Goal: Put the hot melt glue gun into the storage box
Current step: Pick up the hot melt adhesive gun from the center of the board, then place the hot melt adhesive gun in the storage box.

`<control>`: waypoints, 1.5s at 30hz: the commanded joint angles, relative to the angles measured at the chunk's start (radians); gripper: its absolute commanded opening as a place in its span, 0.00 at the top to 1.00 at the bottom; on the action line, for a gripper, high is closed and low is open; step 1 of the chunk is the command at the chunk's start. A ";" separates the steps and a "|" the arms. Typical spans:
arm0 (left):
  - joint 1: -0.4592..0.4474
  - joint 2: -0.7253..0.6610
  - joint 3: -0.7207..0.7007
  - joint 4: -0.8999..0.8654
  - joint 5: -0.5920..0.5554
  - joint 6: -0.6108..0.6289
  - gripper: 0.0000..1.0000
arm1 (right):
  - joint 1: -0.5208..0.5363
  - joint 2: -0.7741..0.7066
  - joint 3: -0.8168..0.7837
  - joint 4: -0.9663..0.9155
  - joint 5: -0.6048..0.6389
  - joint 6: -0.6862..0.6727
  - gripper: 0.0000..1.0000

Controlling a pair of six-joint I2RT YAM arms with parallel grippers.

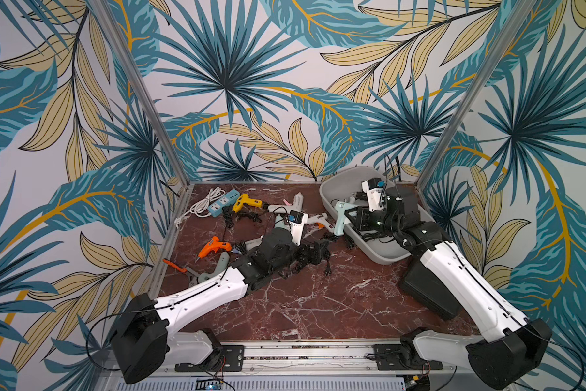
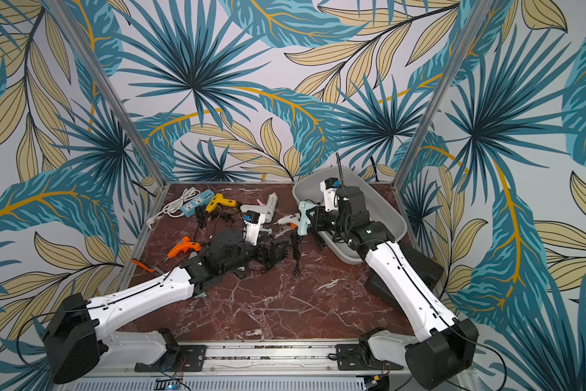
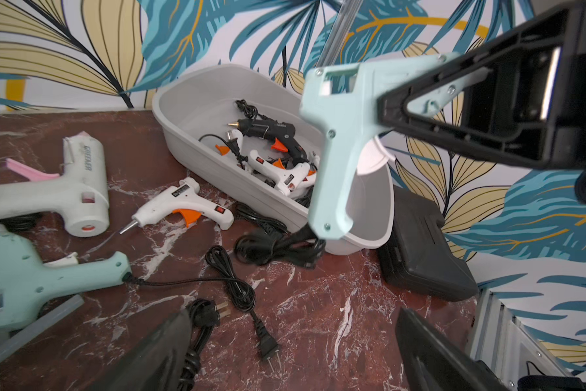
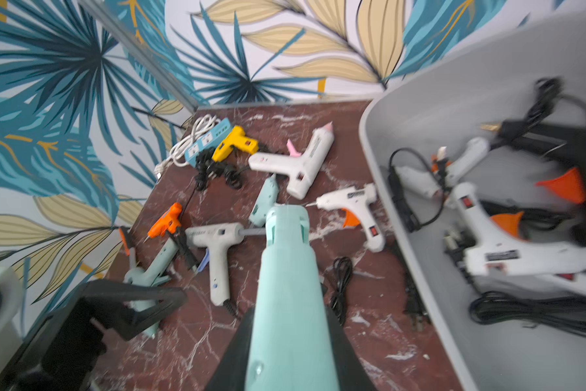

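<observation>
My right gripper (image 1: pixel 354 216) (image 4: pixel 287 304) is shut on a pale mint hot melt glue gun (image 1: pixel 341 216) (image 2: pixel 304 216) (image 3: pixel 339 135) (image 4: pixel 284 264). It holds the gun in the air at the near left rim of the light grey storage box (image 1: pixel 383 254) (image 2: pixel 388 203) (image 3: pixel 196 101) (image 4: pixel 437 101). The gun's black cord (image 3: pixel 274 243) trails down to the table beside the box. Several glue guns lie inside the box. My left gripper (image 1: pixel 313 252) (image 2: pixel 274 252) (image 3: pixel 293 315) stands open and high over the table's middle, holding nothing.
More glue guns lie on the red marble table: a large white one (image 3: pixel 64 189), a small white one (image 3: pixel 183 203), a mint one (image 3: pixel 30 277), a yellow one (image 1: pixel 247 202), an orange one (image 1: pixel 213 246). A power strip (image 1: pixel 222 202) sits at the back left. A black case (image 3: pixel 423 247) lies beside the box.
</observation>
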 commanded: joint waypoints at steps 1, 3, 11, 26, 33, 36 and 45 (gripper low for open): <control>0.003 -0.062 -0.044 0.055 -0.098 -0.008 0.00 | 0.000 -0.005 0.118 -0.107 0.227 -0.101 1.00; 0.002 -0.085 -0.067 0.060 -0.126 -0.008 0.00 | 0.000 0.017 0.186 -0.140 0.324 -0.130 1.00; 0.003 -0.105 -0.138 0.104 -0.162 -0.033 0.00 | -0.001 0.139 0.361 -0.257 0.759 -0.252 1.00; 0.002 -0.060 -0.153 0.122 -0.150 -0.058 0.00 | -0.077 0.426 0.405 -0.367 1.097 -0.223 1.00; 0.003 -0.055 -0.155 0.122 -0.145 -0.059 0.00 | -0.112 0.579 0.443 -0.367 1.134 -0.203 1.00; 0.003 -0.055 -0.158 0.120 -0.144 -0.059 0.00 | -0.134 0.636 0.451 -0.359 1.133 -0.195 1.00; 0.002 -0.052 -0.163 0.119 -0.139 -0.056 0.00 | -0.208 0.783 0.465 -0.327 1.146 -0.204 1.00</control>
